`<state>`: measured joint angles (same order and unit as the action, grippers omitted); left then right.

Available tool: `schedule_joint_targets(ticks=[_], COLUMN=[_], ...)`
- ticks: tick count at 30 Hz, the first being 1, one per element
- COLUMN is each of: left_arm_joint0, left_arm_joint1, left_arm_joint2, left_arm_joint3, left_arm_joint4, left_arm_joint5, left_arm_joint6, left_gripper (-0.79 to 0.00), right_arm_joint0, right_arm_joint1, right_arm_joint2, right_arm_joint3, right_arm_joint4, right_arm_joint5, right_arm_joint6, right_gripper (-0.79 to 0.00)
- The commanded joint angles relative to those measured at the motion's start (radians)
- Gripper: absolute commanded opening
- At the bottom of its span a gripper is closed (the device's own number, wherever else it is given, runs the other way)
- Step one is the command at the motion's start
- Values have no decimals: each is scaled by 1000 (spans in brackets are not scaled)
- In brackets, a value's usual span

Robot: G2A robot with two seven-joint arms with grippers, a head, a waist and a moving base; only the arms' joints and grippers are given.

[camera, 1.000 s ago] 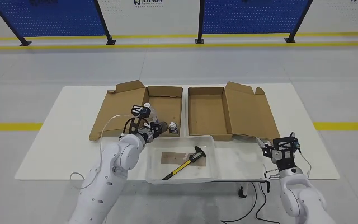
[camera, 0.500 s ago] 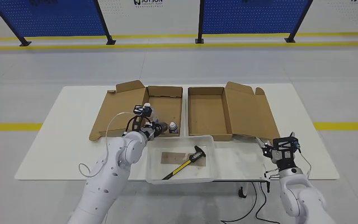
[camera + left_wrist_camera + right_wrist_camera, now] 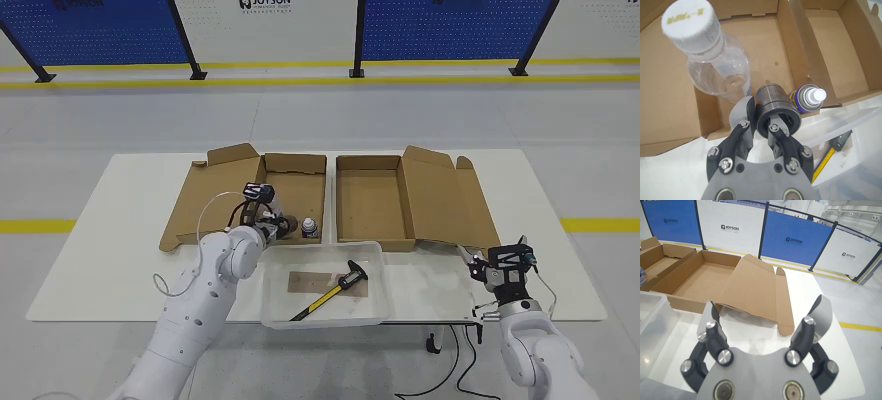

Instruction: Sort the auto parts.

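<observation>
Left wrist view: the left gripper (image 3: 761,113) clamps a grey steel cylindrical bearing (image 3: 772,100), one finger outside its wall and the other inside its bore, over the near end of the left brown cardboard box (image 3: 668,75). In that box stand a clear plastic bottle with a white cap (image 3: 719,72) and a blue spray can (image 3: 806,100), both just beside the bearing. The right gripper (image 3: 766,303) hangs spread wide over the white tabletop's (image 3: 819,291) near right corner.
</observation>
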<state>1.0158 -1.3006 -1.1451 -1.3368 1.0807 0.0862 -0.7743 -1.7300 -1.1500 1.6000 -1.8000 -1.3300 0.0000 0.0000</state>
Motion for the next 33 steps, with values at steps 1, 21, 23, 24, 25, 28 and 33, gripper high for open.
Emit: schedule_joint_targets(ticks=[1,21,23,24,25,28,33], left_arm_joint0=[-12,-96,-99,-99,-100,-101,-100], left_arm_joint1=[-3,-28,-29,-30,-30,-31,-32], left_arm_joint2=[8,56,58,58,59,60,58], left_arm_joint3=[18,177,181,182,182,184,172], left_arm_joint4=[1,-28,-28,-29,-28,-26,-20], left_arm_joint5=[3,3,3,3,3,5,7], left_arm_joint6=[-4,13,14,15,15,15,12], left_gripper=[-785,-736,-711,-683,-631,-613,-619], right_arm_joint0=[0,0,0,0,0,0,0], right_arm_joint1=[0,0,0,0,0,0,0], right_arm_joint2=[0,0,0,0,0,0,0], right_arm_joint3=[0,0,0,0,0,0,0], right_arm_joint4=[0,0,0,0,0,0,0], right_arm_joint5=[0,0,0,0,0,0,0], right_arm_joint6=[0,0,0,0,0,0,0], right_gripper=[0,0,0,0,0,0,0])
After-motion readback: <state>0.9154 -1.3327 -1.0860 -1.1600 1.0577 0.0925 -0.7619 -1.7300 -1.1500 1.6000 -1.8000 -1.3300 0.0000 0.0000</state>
